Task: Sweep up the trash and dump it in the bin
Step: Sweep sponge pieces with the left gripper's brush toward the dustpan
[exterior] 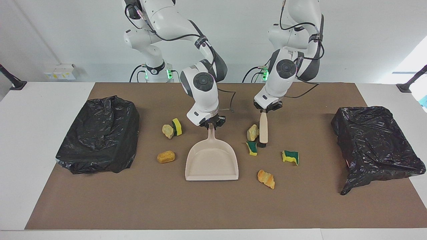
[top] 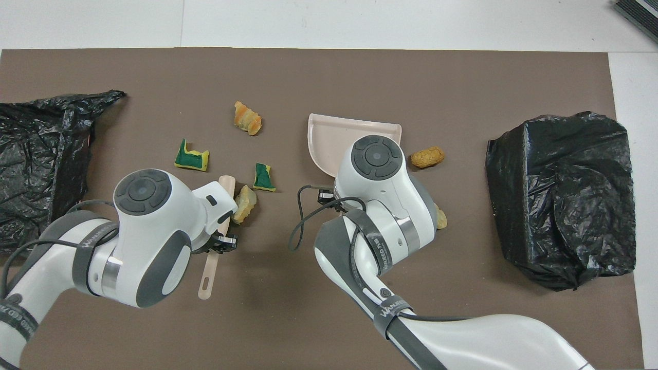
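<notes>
The left arm comes down from its base, bends at the elbow and tilts its wrist toward the mat; the left gripper (exterior: 267,109) is pressed shut on the handle of a beige wooden-looking brush (exterior: 263,131), which slants low over the mat with its dark lower end on the brown mat (exterior: 213,206); a tan bread-like lump (exterior: 252,132) lies touching the brush on the side toward the dustpan, and a small green-and-yellow sponge chunk (exterior: 252,148) lies just beside the brush's tip. The right arm reaches forward with its wrist turned down; the right gripper (exterior: 210,123) pinches the handle of the beige plastic dustpan (exterior: 212,161), whose pan lies flat on the mat with its open mouth facing away from the robots. A second sponge chunk (exterior: 290,157) and an orange croissant-like lump (exterior: 266,178) lie toward the left arm's end; a tan lump (exterior: 167,131) touching a yellow-and-green sponge (exterior: 177,126), and an orange-brown lump (exterior: 166,156), lie toward the right arm's end. A black bag-lined bin (exterior: 100,135) stands at the right arm's end; another black-lined bin (exterior: 375,146) at the left arm's end.
</notes>
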`<act>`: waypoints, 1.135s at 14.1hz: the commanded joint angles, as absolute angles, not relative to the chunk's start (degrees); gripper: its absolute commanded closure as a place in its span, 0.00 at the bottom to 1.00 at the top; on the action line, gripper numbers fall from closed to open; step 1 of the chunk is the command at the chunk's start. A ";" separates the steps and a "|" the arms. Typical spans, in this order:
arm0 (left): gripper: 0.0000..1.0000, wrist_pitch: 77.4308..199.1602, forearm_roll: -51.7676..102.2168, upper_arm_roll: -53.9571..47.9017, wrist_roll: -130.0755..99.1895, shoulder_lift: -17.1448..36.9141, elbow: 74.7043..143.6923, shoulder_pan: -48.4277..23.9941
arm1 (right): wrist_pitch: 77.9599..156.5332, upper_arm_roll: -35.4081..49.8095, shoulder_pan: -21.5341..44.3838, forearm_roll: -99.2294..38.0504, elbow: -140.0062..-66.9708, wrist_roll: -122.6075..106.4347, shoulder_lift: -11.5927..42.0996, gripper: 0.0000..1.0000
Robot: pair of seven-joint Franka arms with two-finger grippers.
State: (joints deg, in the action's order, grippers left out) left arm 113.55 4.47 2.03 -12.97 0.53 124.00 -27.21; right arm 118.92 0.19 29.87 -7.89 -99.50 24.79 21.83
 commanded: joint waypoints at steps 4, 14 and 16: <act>1.00 103.45 4.49 2.90 -12.13 10.90 104.24 -23.47 | 109.08 0.26 24.53 -7.65 -102.99 -1.02 13.29 1.00; 1.00 113.91 0.53 2.99 -0.71 21.43 94.15 -19.86 | 115.93 0.35 25.57 0.00 -111.53 -38.50 10.72 1.00; 1.00 113.47 -2.28 2.38 0.00 22.59 93.08 -20.91 | 117.15 0.26 27.76 2.36 -113.19 -36.49 10.55 1.00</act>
